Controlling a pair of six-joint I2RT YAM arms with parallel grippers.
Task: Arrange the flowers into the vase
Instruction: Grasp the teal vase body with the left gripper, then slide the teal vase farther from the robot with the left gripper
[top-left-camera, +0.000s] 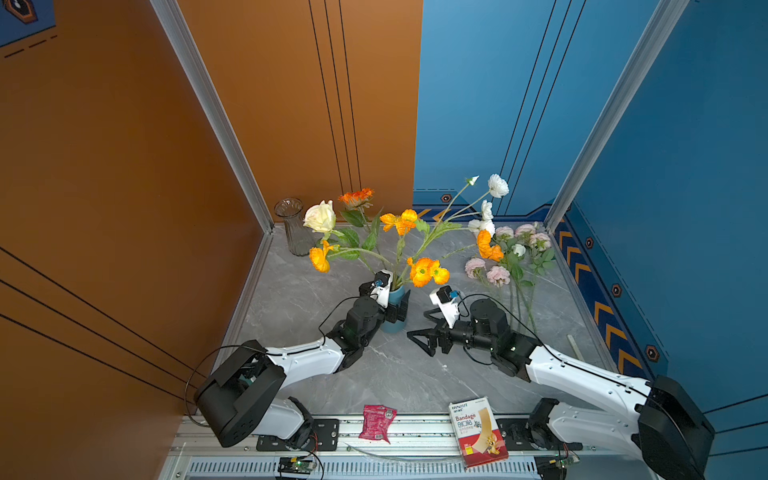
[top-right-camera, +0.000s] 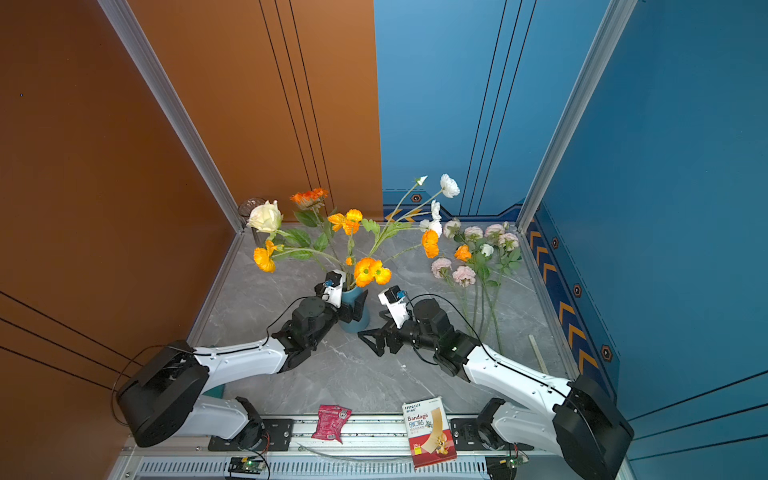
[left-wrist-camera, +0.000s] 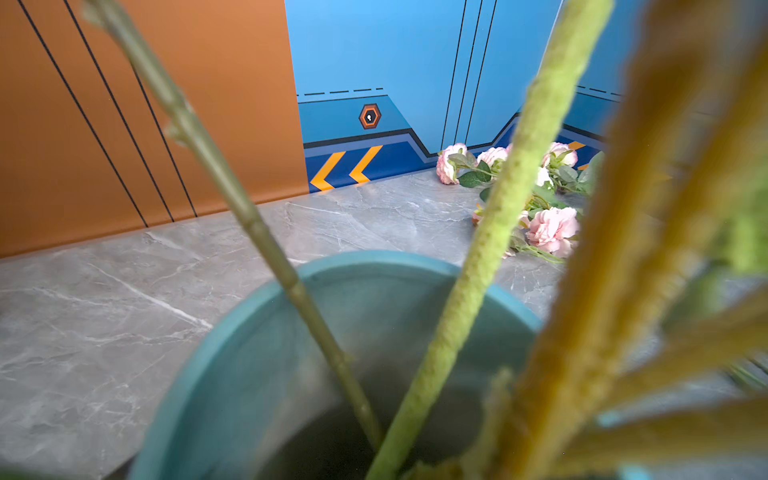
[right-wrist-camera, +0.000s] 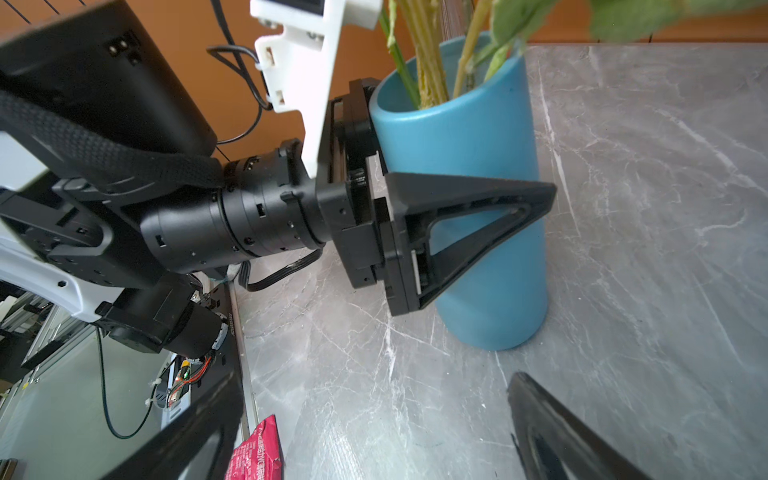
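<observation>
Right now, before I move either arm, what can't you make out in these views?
- Left gripper grip on the blue vase: far finger hidden behind the vase, right wrist view.
- Vase bottom: dark, behind blurred stems, left wrist view.
- Right gripper fingers: cut off by the picture edge, right wrist view.
- Glass vase: mostly behind the cream rose, in a top view.

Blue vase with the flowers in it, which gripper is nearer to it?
Left. The left gripper straddles the blue vase, a finger on each side. The right gripper stands open beside the vase, apart from it.
</observation>
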